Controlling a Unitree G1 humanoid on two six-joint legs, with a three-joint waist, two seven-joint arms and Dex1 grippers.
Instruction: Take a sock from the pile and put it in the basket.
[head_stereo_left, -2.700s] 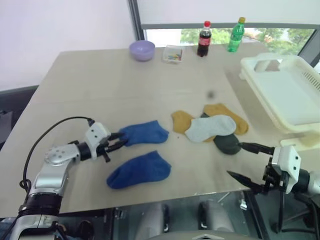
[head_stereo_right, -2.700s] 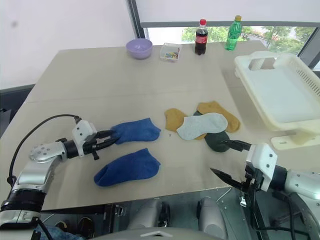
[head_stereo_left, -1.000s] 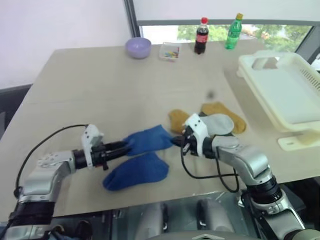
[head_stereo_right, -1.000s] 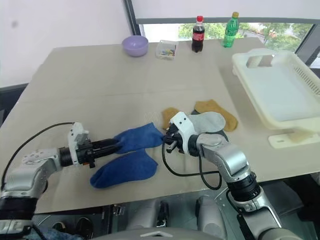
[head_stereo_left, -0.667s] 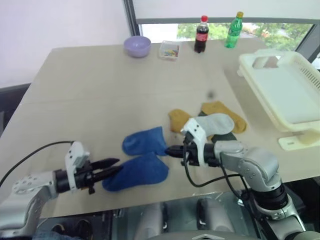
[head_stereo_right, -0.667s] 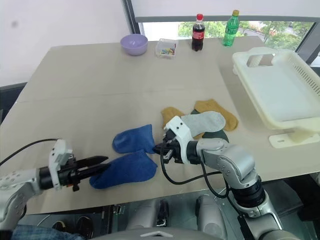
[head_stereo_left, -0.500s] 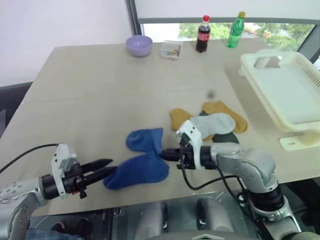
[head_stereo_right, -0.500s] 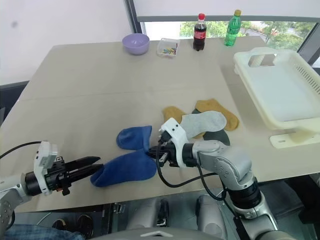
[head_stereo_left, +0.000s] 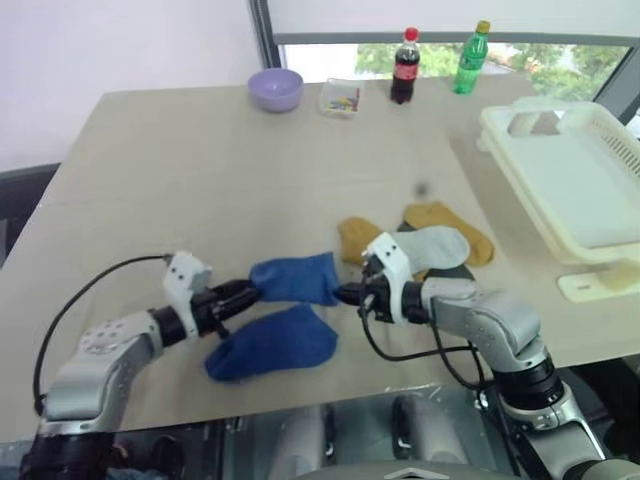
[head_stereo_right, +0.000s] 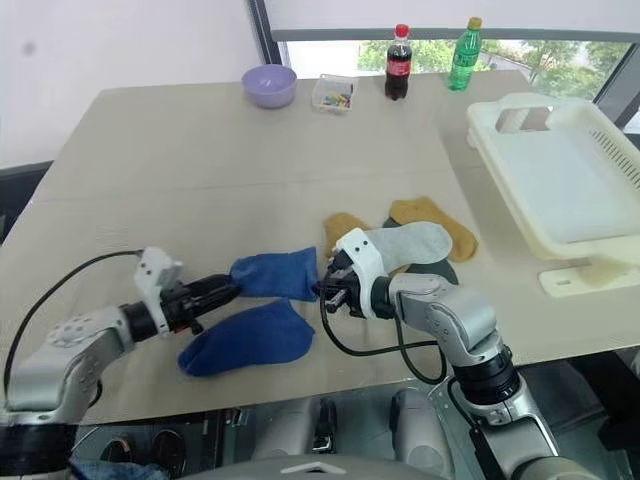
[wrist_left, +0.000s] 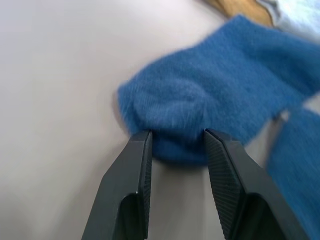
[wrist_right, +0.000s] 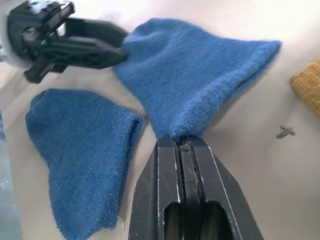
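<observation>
Gripping one edge of a blue sock (head_stereo_right: 275, 274), right gripper (head_stereo_right: 325, 291) clamped fully shut on the fabric, as seen close up in the right wrist view (wrist_right: 181, 143). Stretched between the two grippers, that sock, its far end at the left gripper (head_stereo_right: 228, 287). Standing partly apart, left gripper fingers (wrist_left: 136, 165), with the rounded end of the sock (wrist_left: 210, 117) bulging between their tips and touching both; whether actually pinched or merely bracketed, cannot tell. Lying flat just beside the held sock, nearer the surface's front edge, a second blue sock (head_stereo_right: 240, 338), apart from both grippers. Sitting just beyond the right gripper, rest of the pile (head_stereo_right: 415, 243): a pale grey sock (head_stereo_right: 405, 244) overlapping two mustard-yellow socks (head_stereo_right: 438, 225) and a dark green one (head_stereo_right: 437, 271) partly hidden under them. Resting at the right edge of the tan surface (head_stereo_right: 200, 170), well apart from the pile, the cream-white basket (head_stereo_right: 560, 190), with nothing seen inside. Standing along the far edge: a lilac bowl (head_stereo_right: 268, 83), a small clear box (head_stereo_right: 335, 96) with coloured bits, a cola bottle (head_stereo_right: 397, 69) and a green bottle (head_stereo_right: 461, 61).
</observation>
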